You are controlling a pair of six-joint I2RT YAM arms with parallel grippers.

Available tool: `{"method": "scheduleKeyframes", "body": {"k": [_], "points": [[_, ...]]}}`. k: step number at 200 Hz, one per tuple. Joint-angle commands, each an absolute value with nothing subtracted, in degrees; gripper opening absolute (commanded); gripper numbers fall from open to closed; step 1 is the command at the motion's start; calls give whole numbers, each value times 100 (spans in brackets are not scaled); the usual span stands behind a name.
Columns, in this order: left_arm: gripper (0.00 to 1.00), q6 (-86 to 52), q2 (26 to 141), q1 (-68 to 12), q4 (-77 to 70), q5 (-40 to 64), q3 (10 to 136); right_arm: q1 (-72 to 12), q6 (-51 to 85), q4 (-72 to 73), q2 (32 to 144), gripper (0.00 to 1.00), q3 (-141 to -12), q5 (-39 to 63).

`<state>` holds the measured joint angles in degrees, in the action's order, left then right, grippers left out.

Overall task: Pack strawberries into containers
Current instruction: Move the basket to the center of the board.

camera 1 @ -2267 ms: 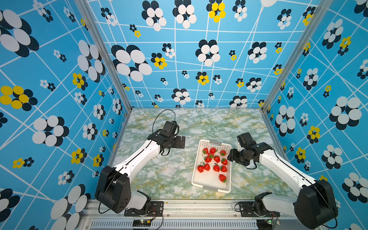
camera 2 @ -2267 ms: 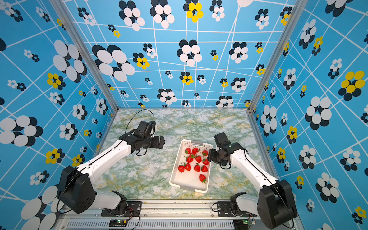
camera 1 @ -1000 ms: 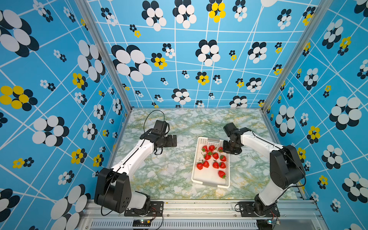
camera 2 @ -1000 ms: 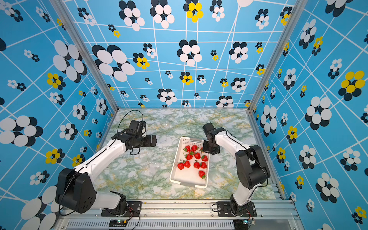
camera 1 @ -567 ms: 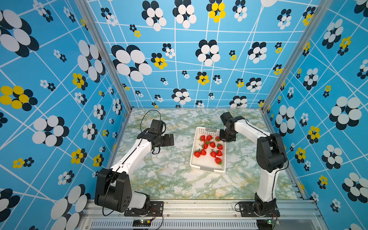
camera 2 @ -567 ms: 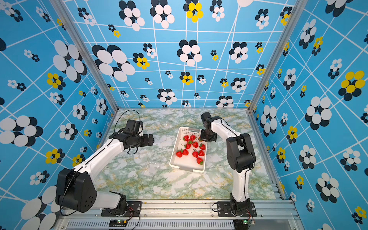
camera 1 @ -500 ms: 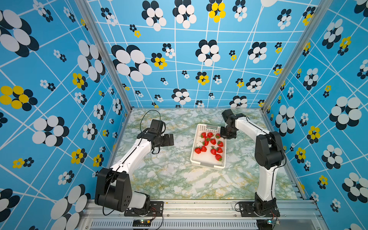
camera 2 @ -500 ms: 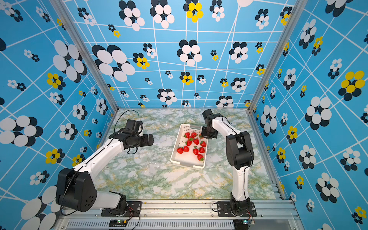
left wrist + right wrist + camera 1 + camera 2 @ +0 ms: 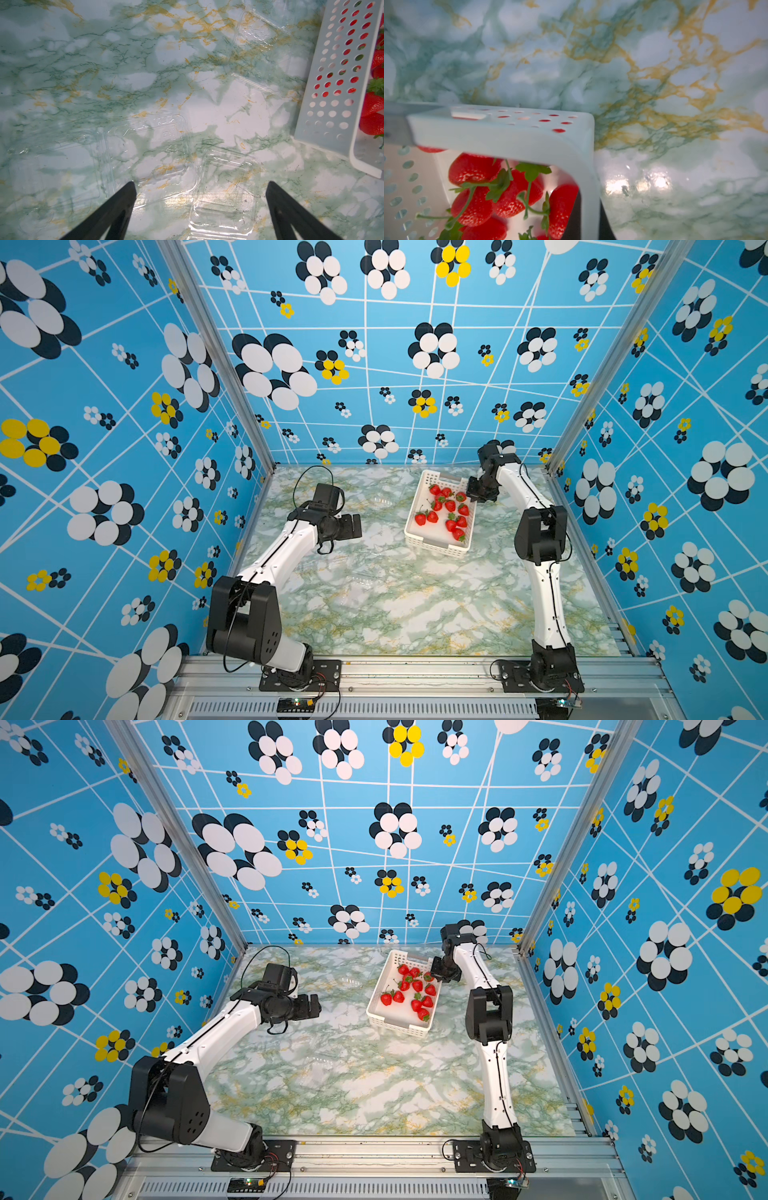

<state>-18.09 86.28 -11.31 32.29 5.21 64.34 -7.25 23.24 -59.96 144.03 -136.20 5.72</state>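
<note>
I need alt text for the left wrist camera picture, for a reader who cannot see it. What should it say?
The left gripper has its two black fingers wide apart above several empty clear plastic containers lying on a green marble table. Beside them is a corner of the white perforated basket, with red strawberries visible inside.

Not a single readable word or number on show. The nearest thing is some faint embossed marks on a clear container (image 9: 153, 153), lower centre of the left wrist view, and they're too blurred to make out.
</note>
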Motion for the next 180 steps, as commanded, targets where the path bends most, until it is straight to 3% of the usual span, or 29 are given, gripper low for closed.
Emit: {"method": "scheduleKeyframes", "body": {"k": [1,50,91,115,154,180], "points": [[99,-1900,8816,-1063,3252,663,6659,-715,2742,-5470,14694,0,-13842,677],[99,-1924,8982,-1047,3158,735,6773,-877,3032,-5293,14700,0,-13878,774],[99,-1930,8976,-993,3122,730,6735,-958,2989,-5265,14502,38,-13727,634],[99,-1933,8941,-949,3128,739,6687,-957,2873,-5269,14314,52,-13609,463],[99,-1933,8735,-841,3164,712,6579,-993,2528,-4935,13557,67,-12923,103],[99,-1925,8577,-784,3181,670,6522,-1040,2191,-4605,12955,69,-12384,-55]]}}
